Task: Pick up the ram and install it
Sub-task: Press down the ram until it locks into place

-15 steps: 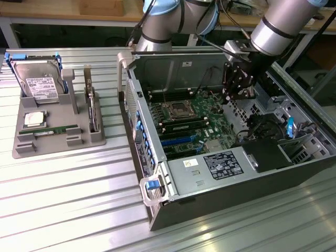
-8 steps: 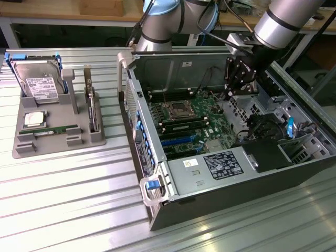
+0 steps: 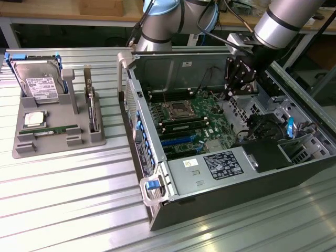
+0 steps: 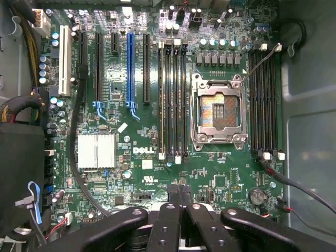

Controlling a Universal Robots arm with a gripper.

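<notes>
- Open computer case (image 3: 157, 173) — the gripper (image 3: 234, 90) hangs inside it over the motherboard (image 4: 147, 157), fingers pressed together, holding nothing.
- Grey tray (image 3: 23, 149), well apart toward the exterior view's left.
- The ram (image 3: 50, 129) lies flat in that tray — long axis running left-right.

Silver tubular arm (image 3: 283, 21), grey-blue joint caps, black cables, black linkage gripper (image 3: 239, 79), screw-studded
</notes>
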